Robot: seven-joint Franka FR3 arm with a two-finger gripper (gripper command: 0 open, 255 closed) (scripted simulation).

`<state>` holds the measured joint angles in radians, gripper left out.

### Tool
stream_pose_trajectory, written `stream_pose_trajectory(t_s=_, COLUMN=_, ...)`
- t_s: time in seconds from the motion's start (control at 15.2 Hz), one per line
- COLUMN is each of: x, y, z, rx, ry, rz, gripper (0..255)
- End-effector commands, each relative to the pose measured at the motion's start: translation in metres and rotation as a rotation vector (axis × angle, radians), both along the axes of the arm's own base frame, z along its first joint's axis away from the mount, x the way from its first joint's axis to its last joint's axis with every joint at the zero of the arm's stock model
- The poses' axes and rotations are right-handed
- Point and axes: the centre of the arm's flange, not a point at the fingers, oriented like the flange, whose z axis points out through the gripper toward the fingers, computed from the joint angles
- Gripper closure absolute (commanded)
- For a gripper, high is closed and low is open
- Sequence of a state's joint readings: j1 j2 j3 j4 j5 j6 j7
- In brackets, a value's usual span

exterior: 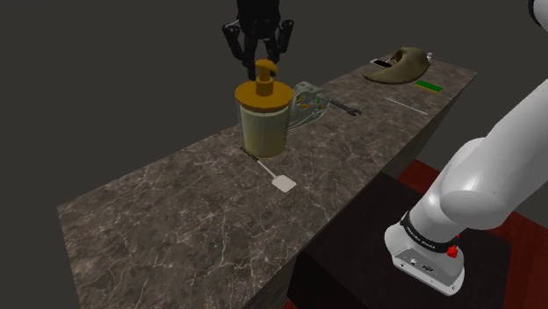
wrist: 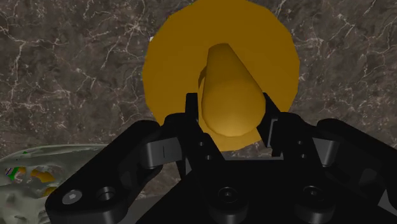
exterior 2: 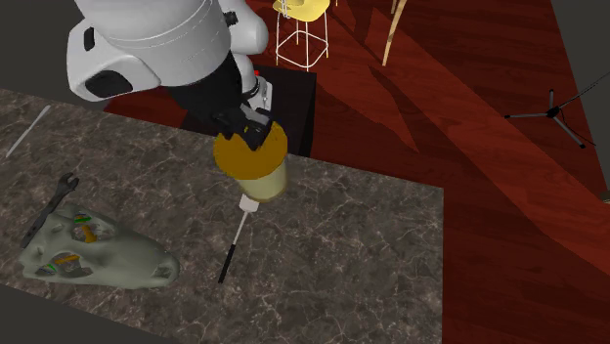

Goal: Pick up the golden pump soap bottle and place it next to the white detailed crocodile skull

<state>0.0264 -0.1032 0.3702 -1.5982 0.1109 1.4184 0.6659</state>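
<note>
The soap bottle (exterior: pixel 263 127) has a golden cap and pump over a pale yellow-green body and is held upright above the dark marble counter (exterior: pixel 176 228). My gripper (exterior: pixel 264 68) comes down from above and is shut on the pump head, one finger on each side. In the wrist view the black fingers (wrist: pixel 191 111) clasp the golden pump of the bottle (wrist: pixel 184 57), with the gripper (wrist: pixel 232 118) over the round cap. The pale crocodile skull (exterior: pixel 309 98) lies just behind the bottle in the shoulder view. In the second exterior view, bottle (exterior 2: pixel 259 176), gripper (exterior 2: pixel 244 132), skull (exterior 2: pixel 98 254).
A small spatula (exterior: pixel 270 172) lies on the counter below the bottle. A wrench (exterior: pixel 344 108) sits beside the skull. Further along are a tan mask-like object (exterior: pixel 400 67), a green card (exterior: pixel 428 85) and a thin rod (exterior: pixel 406 105). Red floor and stools (exterior 2: pixel 298 29) lie beyond the counter.
</note>
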Motion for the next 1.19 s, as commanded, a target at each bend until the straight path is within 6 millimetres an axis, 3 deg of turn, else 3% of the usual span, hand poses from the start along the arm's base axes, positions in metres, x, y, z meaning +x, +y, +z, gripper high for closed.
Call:
stream_pose_trajectory(t_s=0.0, x=-0.003, y=-0.028, z=0.000, rx=0.001, ry=0.000, rz=0.002, gripper=255)
stream_pose_trajectory(t_s=1.12, x=-0.030, y=-0.250, z=0.020, rx=0.001, ry=0.000, rz=0.002, gripper=255)
